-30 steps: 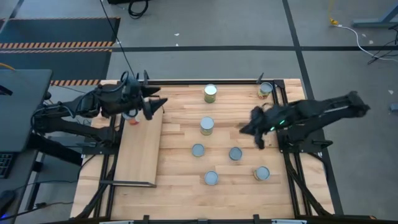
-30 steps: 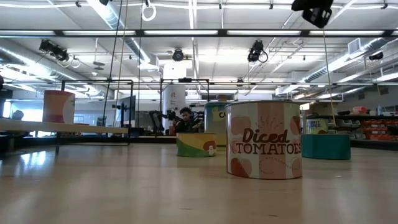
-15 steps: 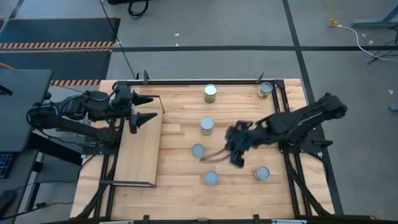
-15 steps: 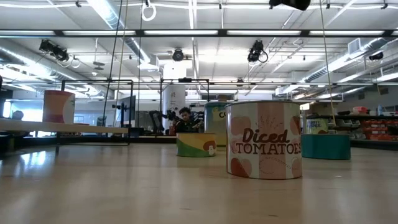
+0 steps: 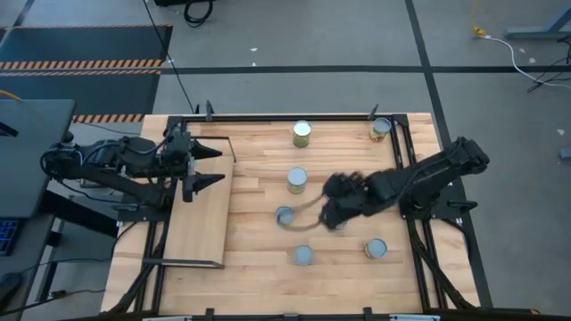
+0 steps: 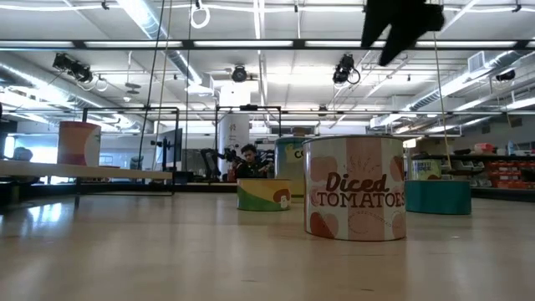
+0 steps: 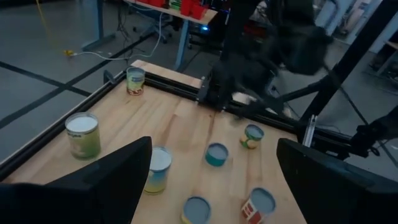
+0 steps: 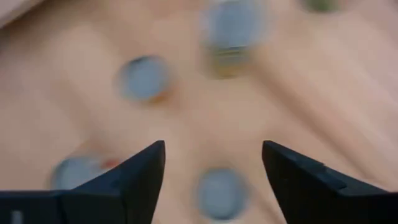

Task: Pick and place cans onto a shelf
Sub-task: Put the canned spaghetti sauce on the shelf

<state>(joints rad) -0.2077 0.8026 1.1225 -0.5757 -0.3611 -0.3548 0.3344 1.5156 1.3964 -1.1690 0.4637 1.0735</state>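
From above, the right gripper (image 5: 332,197) reached out over the middle of the bench (image 5: 259,245), jaws spread, close by a blue-topped can (image 5: 285,216). Other cans stood apart: one (image 5: 296,179) nearer the far edge, one (image 5: 302,134) at the far edge, one (image 5: 381,128) in the far right corner, two (image 5: 304,256) (image 5: 376,248) toward the near edge. The shelf (image 5: 201,223) lay along the left edge, and the left gripper (image 5: 207,166) hung over its far end, jaws apart (nothing between them).

At bench height, a "Diced Tomatoes" can (image 6: 354,187) stood nearest.

The left wrist view showed wide-open jaws.

The right wrist view showed open jaws above blurred cans.
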